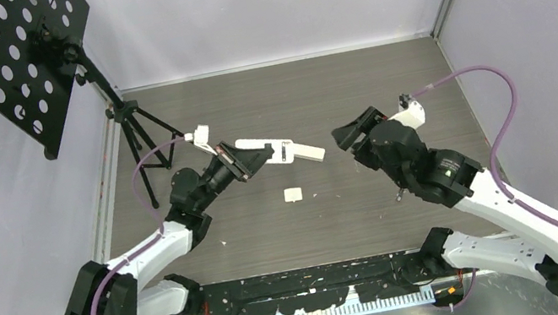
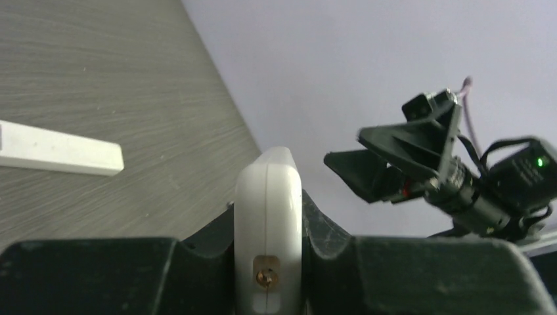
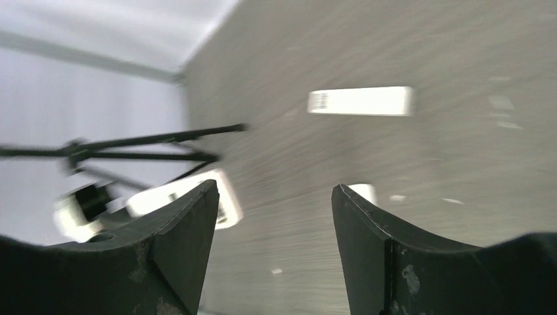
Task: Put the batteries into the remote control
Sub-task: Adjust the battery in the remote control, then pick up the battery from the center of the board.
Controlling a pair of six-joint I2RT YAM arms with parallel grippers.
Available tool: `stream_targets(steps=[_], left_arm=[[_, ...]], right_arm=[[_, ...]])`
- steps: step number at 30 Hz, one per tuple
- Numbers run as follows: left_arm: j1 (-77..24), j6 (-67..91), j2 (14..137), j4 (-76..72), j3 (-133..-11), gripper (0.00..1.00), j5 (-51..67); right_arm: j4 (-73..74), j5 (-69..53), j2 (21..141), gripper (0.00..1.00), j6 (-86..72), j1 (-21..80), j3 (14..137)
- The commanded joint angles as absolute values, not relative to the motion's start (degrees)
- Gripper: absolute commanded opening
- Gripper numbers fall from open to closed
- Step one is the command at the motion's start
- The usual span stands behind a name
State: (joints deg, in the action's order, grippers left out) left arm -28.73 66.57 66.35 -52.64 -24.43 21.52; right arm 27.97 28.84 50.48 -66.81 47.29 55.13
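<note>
My left gripper [image 1: 252, 158] is shut on a white remote [image 1: 267, 149] and holds it above the table, pointing right. In the left wrist view the remote [image 2: 268, 190] stands edge-on, clamped between the fingers. A white flat bar [image 1: 311, 152] lies on the table just past the remote's tip; it also shows in the left wrist view [image 2: 62, 149] and the right wrist view [image 3: 361, 100]. My right gripper [image 1: 352, 130] is open and empty, right of the bar, facing the remote [image 3: 184, 200]. A battery shows on the table, just below my right gripper.
A small white block [image 1: 292, 195] lies on the table below the remote, also in the right wrist view [image 3: 363, 191]. A black music stand [image 1: 20, 64] on a tripod [image 1: 140, 138] stands at the back left. Walls close the table at the back and sides.
</note>
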Motion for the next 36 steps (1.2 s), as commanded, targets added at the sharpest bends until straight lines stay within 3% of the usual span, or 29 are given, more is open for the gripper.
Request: stream_targets(steps=[1,6,13,19,23,36], left_arm=[[-28.6,54.3,64.7,-48.5,-25.3,0.00,29.4],[-28.6,53.0,64.4,-49.4,-24.6,0.00,32.7],[-28.6,53.3,64.0,-48.8,-24.6,0.00,33.4],[-28.6,53.5,65.3,-49.0,-25.1,0.00,33.5],[-28.6,53.8,66.0,-50.4,-25.0,0.00,34.1],[-28.6,53.1,64.4,-48.0,-25.8,0.00,33.8]], right_arm=[[51.4,38.3,55.1,0.69,-68.0,41.3,57.1],[48.1,24.8,61.4,0.69,-63.1,26.6,52.3],[48.5,22.9,62.3,0.68,-64.4,18.5,43.5],[50.0,23.6,61.7,0.58,-69.1,17.7,38.2],[50.0,22.7,62.4,0.43,-71.5,17.6,36.3],[45.1,21.5,67.5,0.42,-72.0,17.2,34.4]])
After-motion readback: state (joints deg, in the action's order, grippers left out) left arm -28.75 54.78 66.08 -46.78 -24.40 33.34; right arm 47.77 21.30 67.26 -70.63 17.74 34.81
